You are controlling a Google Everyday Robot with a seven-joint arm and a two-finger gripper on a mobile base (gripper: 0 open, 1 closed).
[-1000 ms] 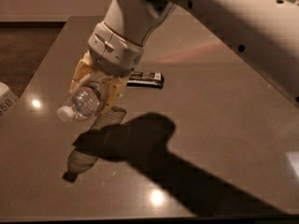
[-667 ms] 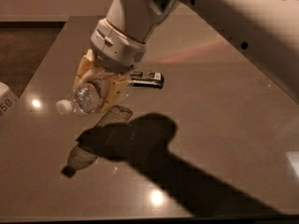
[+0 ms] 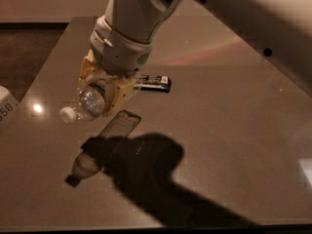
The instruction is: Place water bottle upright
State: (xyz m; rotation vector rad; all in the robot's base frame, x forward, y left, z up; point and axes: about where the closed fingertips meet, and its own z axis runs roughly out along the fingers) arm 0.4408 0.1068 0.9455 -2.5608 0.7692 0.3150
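Note:
The water bottle (image 3: 87, 104) is a small clear ribbed plastic bottle with a white cap (image 3: 67, 114). It is held above the table (image 3: 234, 111), lying nearly level with the cap pointing left and slightly down. My gripper (image 3: 105, 94), with yellowish fingers, is shut on the bottle's body at the left centre of the camera view. The white arm reaches in from the upper right. The bottle's shadow falls on the table below it. The label band is hidden by the fingers.
A dark flat packet (image 3: 153, 82) lies on the table just right of the gripper. A white object with printed digits (image 3: 6, 106) sits at the left edge. The table's left edge drops to a dark floor.
The gripper and bottle have barely moved, and the bottle still has its cap pointing left and slightly down. Its shadow has shifted on the table.

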